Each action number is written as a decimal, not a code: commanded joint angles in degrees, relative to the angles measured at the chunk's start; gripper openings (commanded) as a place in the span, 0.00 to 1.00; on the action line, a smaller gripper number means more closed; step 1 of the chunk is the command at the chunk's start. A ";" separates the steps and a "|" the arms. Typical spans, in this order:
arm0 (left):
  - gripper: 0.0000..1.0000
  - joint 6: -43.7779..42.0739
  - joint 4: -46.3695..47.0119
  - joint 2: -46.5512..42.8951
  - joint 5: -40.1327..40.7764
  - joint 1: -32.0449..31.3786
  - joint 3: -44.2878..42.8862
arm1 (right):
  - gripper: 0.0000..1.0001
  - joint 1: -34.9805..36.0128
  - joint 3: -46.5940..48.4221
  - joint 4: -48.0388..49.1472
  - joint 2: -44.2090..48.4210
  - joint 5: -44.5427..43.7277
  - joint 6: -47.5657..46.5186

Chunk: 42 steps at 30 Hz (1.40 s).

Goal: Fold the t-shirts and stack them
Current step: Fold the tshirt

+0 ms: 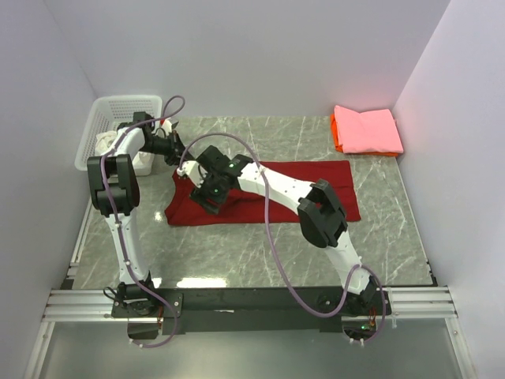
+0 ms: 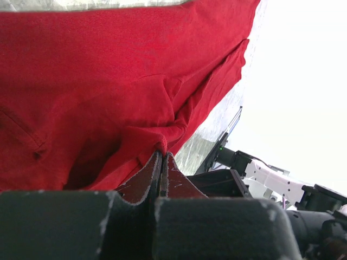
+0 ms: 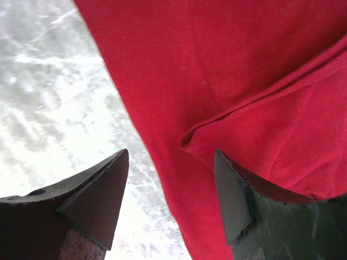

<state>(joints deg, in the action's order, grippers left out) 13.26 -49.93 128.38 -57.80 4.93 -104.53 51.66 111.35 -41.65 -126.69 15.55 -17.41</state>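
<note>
Your left claw [image 2: 161,157] is clamped tight on a bunch of the red shirt [image 1: 300,178], spread mid-worktop; your right claw [image 3: 171,173] gapes over its edge, empty. At the far right corner the pink shirt [image 1: 367,129] lies folded on the orange shirt [image 1: 336,136]. Red is not yet folded; the white cloth [image 1: 105,144] in the far-left basket [image 1: 118,105] is mostly hidden.
</note>
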 commanded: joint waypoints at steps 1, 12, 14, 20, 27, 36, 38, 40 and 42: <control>0.01 0.10 1.06 -0.06 -1.79 -0.10 -0.67 | 0.71 0.72 0.71 2.97 -0.84 -6.04 0.19; 0.01 0.37 1.59 0.82 -2.05 -0.09 -0.41 | 0.65 1.08 2.03 1.75 -4.44 -6.76 -2.89; 0.01 0.19 1.42 1.00 -2.05 -0.09 -0.94 | 0.65 0.99 2.29 1.57 -4.61 -6.41 -2.98; 0.00 -0.16 1.07 0.91 -1.70 -0.09 -0.85 | 0.32 0.73 2.29 1.75 -5.06 -7.90 -3.60; 0.01 -1.21 0.19 0.65 -1.35 0.17 -0.94 | 0.18 -1.73 4.66 0.52 -3.56 -8.26 -5.88; 0.01 -2.36 -0.69 0.21 -0.30 0.61 -0.59 | 0.00 -5.69 6.95 1.65 -3.38 -10.71 -10.80; 0.01 -2.53 -0.61 -0.05 -0.30 0.70 -0.41 | 0.00 -6.74 8.09 2.18 -3.91 -11.76 -12.03; 0.01 -2.36 -0.08 -0.23 0.14 0.87 0.20 | 0.00 -7.45 8.79 2.80 -4.09 -12.30 -12.91; 0.01 -2.10 0.45 -0.41 0.14 0.96 0.82 | 0.00 -8.33 8.88 3.85 -4.26 -13.35 -13.53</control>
<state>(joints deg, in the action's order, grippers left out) 12.69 -50.22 129.29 -57.56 5.45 -104.33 44.40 116.90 -40.88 -132.07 4.62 -28.53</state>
